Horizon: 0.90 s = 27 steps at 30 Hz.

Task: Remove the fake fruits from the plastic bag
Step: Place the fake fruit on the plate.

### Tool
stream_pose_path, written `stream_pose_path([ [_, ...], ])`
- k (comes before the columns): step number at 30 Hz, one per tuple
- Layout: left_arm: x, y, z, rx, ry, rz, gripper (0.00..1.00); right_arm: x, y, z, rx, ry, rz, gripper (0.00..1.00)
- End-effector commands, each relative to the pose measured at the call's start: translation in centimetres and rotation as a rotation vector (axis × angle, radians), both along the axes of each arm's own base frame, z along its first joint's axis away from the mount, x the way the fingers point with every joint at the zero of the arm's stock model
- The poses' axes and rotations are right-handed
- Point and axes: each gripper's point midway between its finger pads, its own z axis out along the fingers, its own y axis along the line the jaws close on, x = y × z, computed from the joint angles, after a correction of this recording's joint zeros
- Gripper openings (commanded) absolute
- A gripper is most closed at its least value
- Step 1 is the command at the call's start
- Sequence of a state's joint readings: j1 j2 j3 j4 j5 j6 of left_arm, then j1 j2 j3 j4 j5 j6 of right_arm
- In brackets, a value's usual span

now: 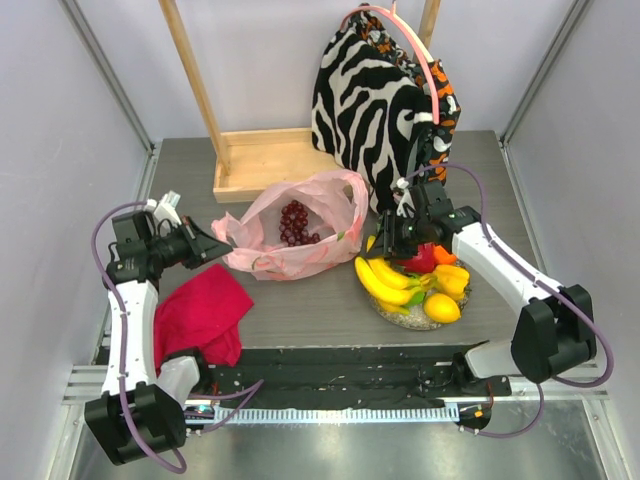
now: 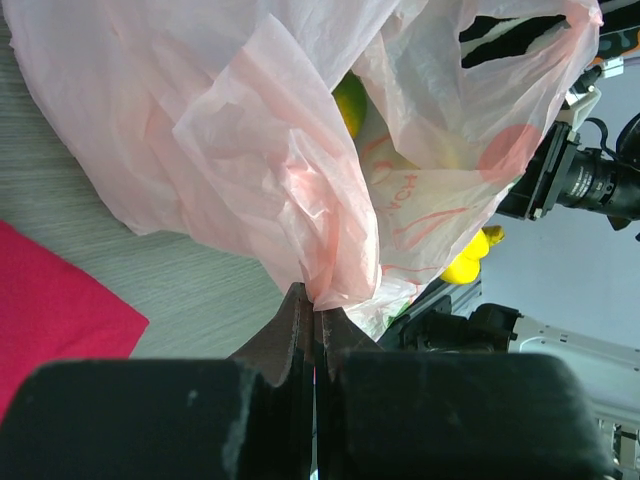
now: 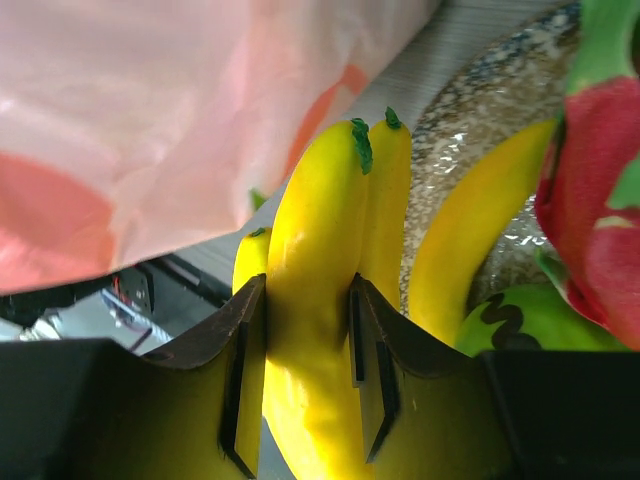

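Clutter rings the tabletop [image 1: 310, 310]: a zebra-patterned fabric bag [image 1: 365, 105] slumps at 12 to 1 o'clock, a shallow wooden tray [image 1: 265, 165] with an upright post sits at 11, and a crumpled magenta-red cloth [image 1: 205, 310] lies at 8, beside the left arm. The plastic bag [image 1: 290, 235], thin, translucent pink and wrinkled, rests near the centre with its mouth gaping upward. Dark red grapes [image 1: 295, 222] lie inside it, and the left wrist view shows a greenish-yellow round shape [image 2: 348, 100] through the film, too veiled to name. At 4 o'clock a silvery speckled plate [image 1: 405, 315] carries glossy fruits: the banana bunch [image 1: 385, 280], lemon [image 1: 442, 308], yellow pepper [image 1: 453, 280] and red fruit [image 1: 422, 258].

The left arm reaches in low from 9 o'clock, forearm roughly level. The left pincer [image 1: 218, 240] is closed tight on a pinched fold of the bag's edge. The right arm bends in from 4 o'clock, its wrist angled down over the plate's 10 o'clock rim. The right pincer [image 1: 392, 245] is set narrow, both fingers [image 3: 240, 340] pressed against the sides of one smooth banana, with bag film hanging just beside it.
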<state>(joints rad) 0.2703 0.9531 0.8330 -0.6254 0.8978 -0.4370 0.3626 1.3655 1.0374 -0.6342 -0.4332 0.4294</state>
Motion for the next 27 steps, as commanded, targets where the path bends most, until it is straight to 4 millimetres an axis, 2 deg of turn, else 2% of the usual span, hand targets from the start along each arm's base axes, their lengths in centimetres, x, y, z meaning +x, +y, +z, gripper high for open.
stream_pose_path([
  [1,-0.1,0.1,-0.1,0.022,-0.006,-0.002,0.00,2.2,-0.7,0.4,-0.054,-0.014,-0.126,0.01],
  [6,0.2,0.2,-0.7,0.021,0.015,-0.002,0.00,2.6,-2.1,-0.6,-0.139,0.018,-0.226,0.01],
  [14,0.2,0.2,-1.2,0.015,0.042,0.000,0.00,2.6,-2.1,-2.1,-0.203,0.033,-0.281,0.01],
  [17,0.1,0.2,-1.5,0.007,0.052,0.003,0.00,2.6,-3.4,-2.9,-0.276,0.063,-0.347,0.01],
  [18,0.1,0.2,-1.5,0.005,0.053,0.002,0.00,3.1,-4.7,-3.3,-0.338,0.051,-0.406,0.01],
  [20,0.0,0.1,-1.6,0.001,0.054,0.002,0.00,2.9,-5.4,-3.8,-0.378,0.075,-0.443,0.01],
  [25,-0.2,0.0,-1.4,0.003,0.041,0.003,0.00,3.2,-5.2,-4.3,-0.395,0.101,-0.474,0.01],
  [27,-0.2,0.1,-1.4,0.002,0.044,0.005,0.00,3.4,-4.9,-3.9,-0.388,0.088,-0.466,0.02],
])
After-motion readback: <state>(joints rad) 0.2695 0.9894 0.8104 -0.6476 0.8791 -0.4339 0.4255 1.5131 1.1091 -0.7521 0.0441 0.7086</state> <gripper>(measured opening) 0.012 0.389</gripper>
